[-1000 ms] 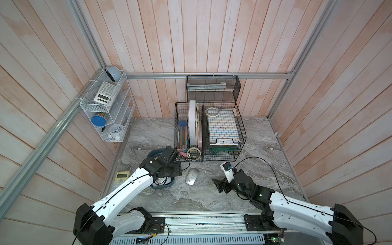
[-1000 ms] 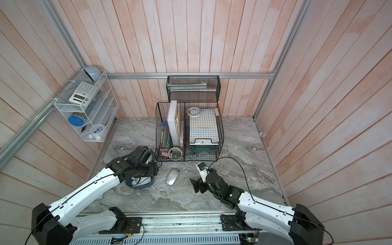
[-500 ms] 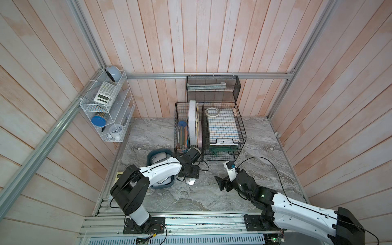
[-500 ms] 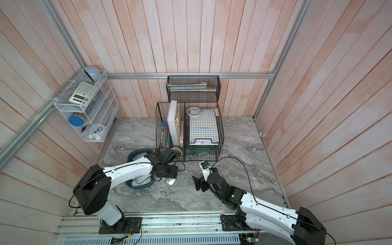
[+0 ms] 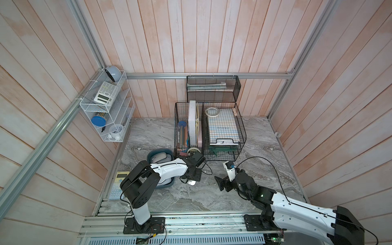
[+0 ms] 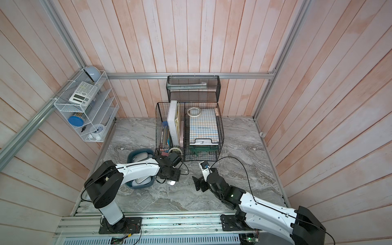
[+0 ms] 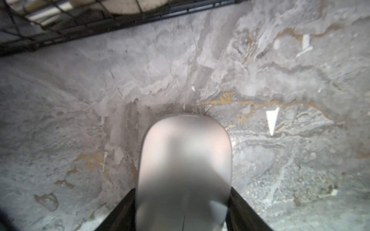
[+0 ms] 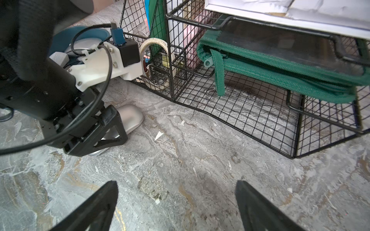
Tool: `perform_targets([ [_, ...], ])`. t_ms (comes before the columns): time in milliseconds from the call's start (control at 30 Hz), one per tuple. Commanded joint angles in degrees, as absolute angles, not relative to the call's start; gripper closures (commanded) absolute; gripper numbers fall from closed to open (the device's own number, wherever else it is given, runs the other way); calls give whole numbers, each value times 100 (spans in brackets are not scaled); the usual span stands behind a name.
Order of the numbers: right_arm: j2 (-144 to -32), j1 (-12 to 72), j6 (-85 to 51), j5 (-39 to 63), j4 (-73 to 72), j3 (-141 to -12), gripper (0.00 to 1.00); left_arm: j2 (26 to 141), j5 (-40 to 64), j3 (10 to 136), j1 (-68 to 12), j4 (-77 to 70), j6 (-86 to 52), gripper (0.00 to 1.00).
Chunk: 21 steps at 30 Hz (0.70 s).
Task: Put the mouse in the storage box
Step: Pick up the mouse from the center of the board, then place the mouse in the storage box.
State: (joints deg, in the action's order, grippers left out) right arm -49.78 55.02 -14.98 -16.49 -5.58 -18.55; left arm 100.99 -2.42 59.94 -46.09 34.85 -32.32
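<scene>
1 mouse (image 7: 184, 160) on tabletop (image 7: 260, 80), pinched by left gripper (image 7: 182, 191) jaws; right gripper (image 8: 176, 183) jaws spread; 1 storage box (image 5: 160, 150) nearby.

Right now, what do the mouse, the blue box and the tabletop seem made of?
The mouse: likely plastic, silvery satin finish with soft highlights. The storage box: probably moulded plastic, matte teal, smooth rounded rim. The tabletop: grey veined marble look; real stone or printed surface, I cannot tell.

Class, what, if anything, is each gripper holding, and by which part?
The fingers of the left gripper clasp the mouse by its long sides; the right gripper holds nothing.
</scene>
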Motion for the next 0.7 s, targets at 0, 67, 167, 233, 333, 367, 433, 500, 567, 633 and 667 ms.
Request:
perform_targets([
  [0, -5010, 5476, -1554, -1687, -637, -1798, 2, 10355, -570, 5964, -4631, 3856, -3343, 40],
  [67, -5011, 5476, -1562, -1686, -637, -1793, 3, 10264, -656, 5989, -4632, 3959, -3392, 45],
  [167, -5011, 5478, -1549, -1687, -638, -1794, 2, 9882, -818, 5989, -4652, 4081, -3442, 46],
  [233, -5010, 5476, -1556, -1689, -637, -1786, 2, 9520, -921, 6049, -4661, 4245, -3453, 46],
  [333, -5026, 5476, -1564, -1691, -650, -1783, 2, 8853, -1256, 6170, -4642, 4622, -3463, 46],
  [367, -5035, 5476, -1564, -1687, -650, -1778, 3, 8575, -1376, 6207, -4612, 4729, -3477, 46],
  [433, -5051, 5476, -1564, -1679, -672, -1775, 2, 8031, -1535, 6205, -4465, 4890, -3531, 46],
  [500, -5082, 5476, -1560, -1678, -698, -1767, 2, 7512, -1587, 6121, -4178, 4985, -3574, 46],
  [567, -5105, 5476, -1553, -1666, -704, -1783, 2, 7065, -1518, 5928, -3756, 5022, -3571, 46],
  [633, -5129, 5478, -1545, -1662, -715, -1797, 3, 6816, -1397, 5717, -3272, 5060, -3560, 46],
  [667, -5134, 5476, -1547, -1656, -719, -1789, 2, 6751, -1290, 5615, -2985, 5074, -3552, 46],
])
